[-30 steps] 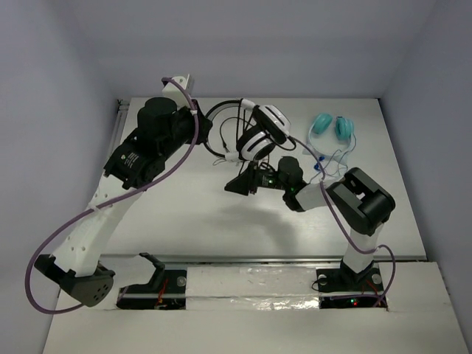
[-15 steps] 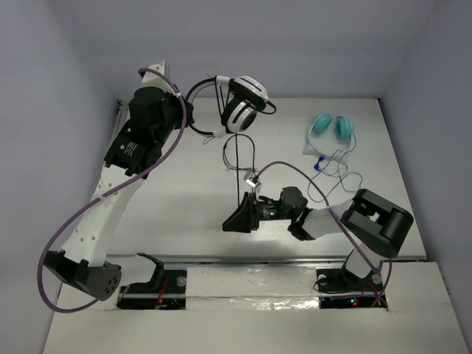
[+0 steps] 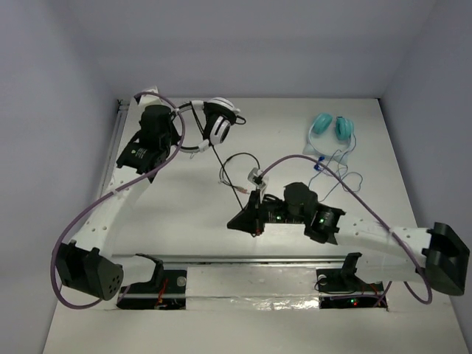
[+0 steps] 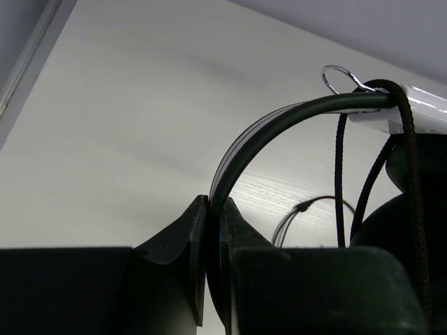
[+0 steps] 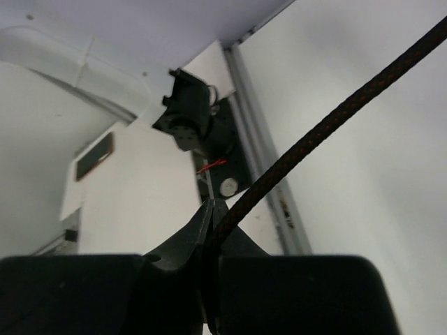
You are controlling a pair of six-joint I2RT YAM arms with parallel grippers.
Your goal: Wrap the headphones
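Observation:
The black-and-white headphones (image 3: 219, 122) hang in the air at the back left, held by their thin black headband (image 4: 279, 127). My left gripper (image 3: 193, 143) is shut on that headband, and the jaws pinch it in the left wrist view (image 4: 214, 209). A white cup shell (image 4: 427, 112) shows at the right edge of that view. The long black cable (image 3: 240, 158) runs from the cups straight down to my right gripper (image 3: 245, 217), with a loop beyond it. My right gripper (image 5: 213, 234) is shut on the braided cable (image 5: 335, 118), well above the table.
Teal headphones (image 3: 332, 127) with a thin blue cord (image 3: 333, 161) lie at the back right. A metal rail (image 3: 280, 259) runs along the near edge. The right arm (image 3: 383, 236) stretches across the front right. Grey walls enclose the table.
My left gripper carried the headphones left and back. My right gripper moved toward the near edge and closed on the cable, its arm stretching out to the right.

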